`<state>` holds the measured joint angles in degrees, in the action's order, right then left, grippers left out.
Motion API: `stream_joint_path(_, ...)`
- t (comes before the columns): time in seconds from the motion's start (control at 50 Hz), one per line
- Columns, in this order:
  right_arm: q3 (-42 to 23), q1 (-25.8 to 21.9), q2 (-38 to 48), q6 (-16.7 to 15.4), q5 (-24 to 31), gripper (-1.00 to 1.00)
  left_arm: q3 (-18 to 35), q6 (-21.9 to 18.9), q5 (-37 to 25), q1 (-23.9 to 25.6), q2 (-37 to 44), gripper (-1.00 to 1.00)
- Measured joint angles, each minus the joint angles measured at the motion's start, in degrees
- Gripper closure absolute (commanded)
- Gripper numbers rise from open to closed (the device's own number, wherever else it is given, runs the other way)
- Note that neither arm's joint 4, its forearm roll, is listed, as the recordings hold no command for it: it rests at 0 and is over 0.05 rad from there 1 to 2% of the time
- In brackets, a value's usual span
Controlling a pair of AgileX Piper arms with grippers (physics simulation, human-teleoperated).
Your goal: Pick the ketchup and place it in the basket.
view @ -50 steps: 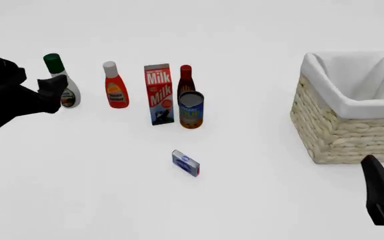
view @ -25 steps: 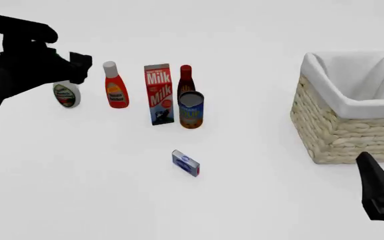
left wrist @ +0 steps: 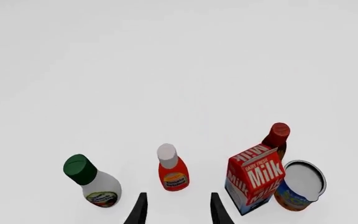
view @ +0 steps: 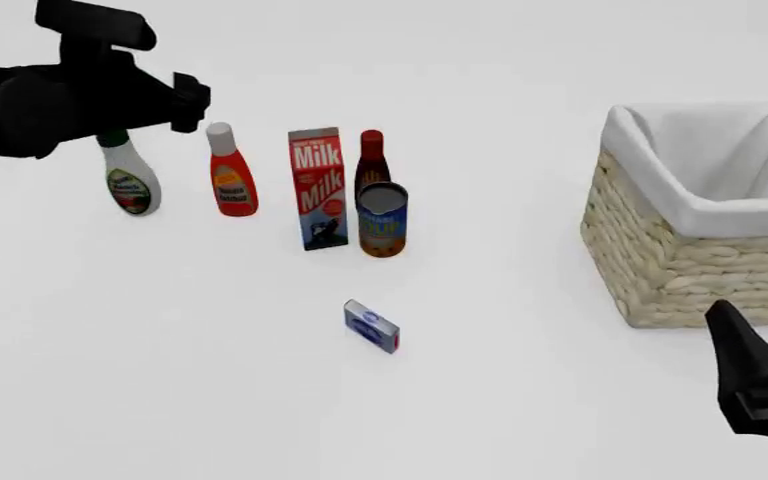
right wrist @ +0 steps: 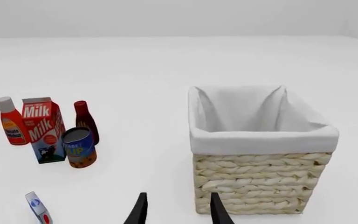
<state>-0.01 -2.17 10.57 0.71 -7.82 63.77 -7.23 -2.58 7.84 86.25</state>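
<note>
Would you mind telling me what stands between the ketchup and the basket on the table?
In the front view, the milk carton, the dark-red bottle and the can stand between the ketchup and the basket.

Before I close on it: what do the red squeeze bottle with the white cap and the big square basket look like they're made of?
The red white-capped ketchup bottle looks like smooth, slightly glossy plastic with a yellow-orange printed label; probably squeezable, though a render can't confirm that. The square basket shows thick woven straw-coloured strands, likely wicker, matte and ridged, with a white cloth lining folded over its rim.
</note>
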Motion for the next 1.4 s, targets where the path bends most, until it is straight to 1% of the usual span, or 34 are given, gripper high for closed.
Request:
stream_joint_path(0.22, -0.01, -0.04, -0.22, -0.11, 0.22, -1.00, 3.54, -0.06, -0.32, -0.68, 3.97, -1.00)
stream_joint_path(0.48, 0.00, -0.11, 0.29, -0.28, -0.27, -1.00, 6.18, 0.07, 0.35, -1.38, 8.18, -1.00)
stream_joint_path(0.92, -0.02, -0.57, 2.03, -0.20, -1.81, -1.00, 11.22, 0.36, 1.80, -2.00, 16.47, -1.00)
stream_joint_path(1.4, -0.03, -0.92, 5.10, 0.29, -4.15, -1.00, 17.67, 0.20, 1.96, -2.56, 25.21, -1.00)
